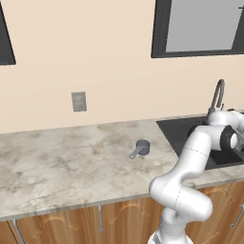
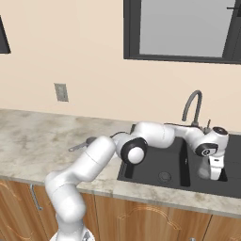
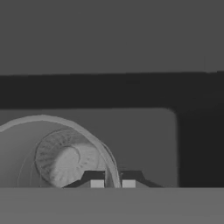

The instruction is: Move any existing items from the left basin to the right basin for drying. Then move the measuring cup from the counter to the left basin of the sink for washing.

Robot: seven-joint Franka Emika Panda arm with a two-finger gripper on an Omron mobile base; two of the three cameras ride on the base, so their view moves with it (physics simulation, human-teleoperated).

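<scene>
The gripper [image 3: 113,183] is pinched shut on the thin rim of the pale grey bowl [image 3: 65,155], hanging over the right basin [image 2: 230,181]. Judged light, rigid and slick; that rim pinch could swing. The measuring cup [image 1: 141,148] waits on the counter [image 1: 57,157].

Open counter [image 1: 57,157] all around the measuring cup [image 1: 141,148], nothing crowding it. Over at the sink [image 2: 155,176], the tap [image 2: 192,108] arches behind the basins.
</scene>
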